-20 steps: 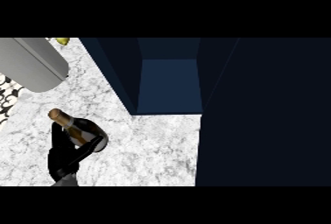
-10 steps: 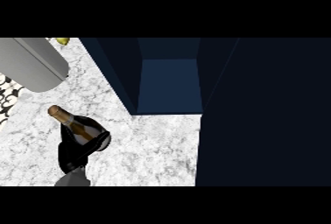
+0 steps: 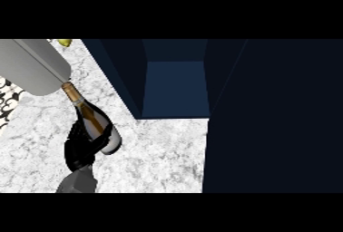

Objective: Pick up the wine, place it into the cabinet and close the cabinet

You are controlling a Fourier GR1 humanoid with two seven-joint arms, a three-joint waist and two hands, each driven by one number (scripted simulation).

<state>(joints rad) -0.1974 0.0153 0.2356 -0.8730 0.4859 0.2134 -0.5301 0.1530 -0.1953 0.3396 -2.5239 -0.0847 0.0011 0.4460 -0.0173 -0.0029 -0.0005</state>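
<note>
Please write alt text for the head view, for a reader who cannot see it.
A black hand grips a wine bottle above a marble counter, left of an open dark blue cabinet. A grey object fills the upper left corner.

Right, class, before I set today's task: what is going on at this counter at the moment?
A robot hand, the left one, has its fingers curled round a wine bottle over the marble counter. The bottle's neck points up and to the left, towards a grey forearm-like shape at the upper left. To its right the dark blue cabinet stands open. The bottle is not yet inside, and the right hand is out of view.
</note>
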